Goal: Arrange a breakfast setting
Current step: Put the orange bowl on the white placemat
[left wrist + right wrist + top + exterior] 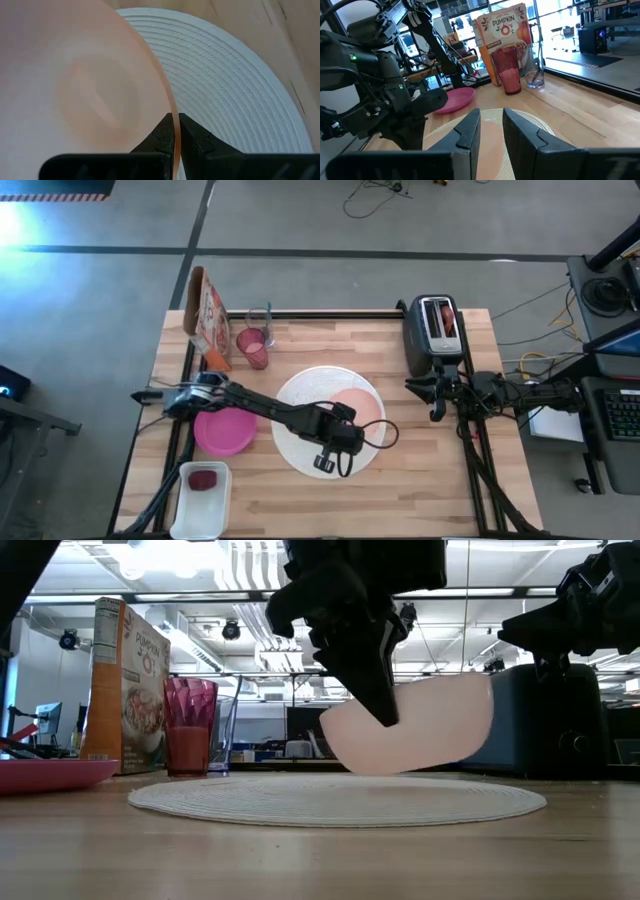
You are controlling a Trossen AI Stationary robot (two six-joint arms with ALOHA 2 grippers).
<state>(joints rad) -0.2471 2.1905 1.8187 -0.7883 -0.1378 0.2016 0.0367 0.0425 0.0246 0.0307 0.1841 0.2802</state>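
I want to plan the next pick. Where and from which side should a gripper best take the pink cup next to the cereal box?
Probably grip the pink cup at its upper wall, coming from above or from the side facing the white plate. It stands upright with its mouth open upward. The cereal box and the clear glass stand close behind it, so those sides look crowded.

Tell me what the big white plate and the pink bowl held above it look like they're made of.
Big white plate: looks woven or ribbed, with fine concentric ridges and a matte surface; it could be a woven fibre mat or textured ceramic. Pink bowl, pinched at its rim by the left gripper: smooth, thin-walled, with a soft satin sheen and slightly see-through at the edge; probably plastic, though glazed ceramic is possible.
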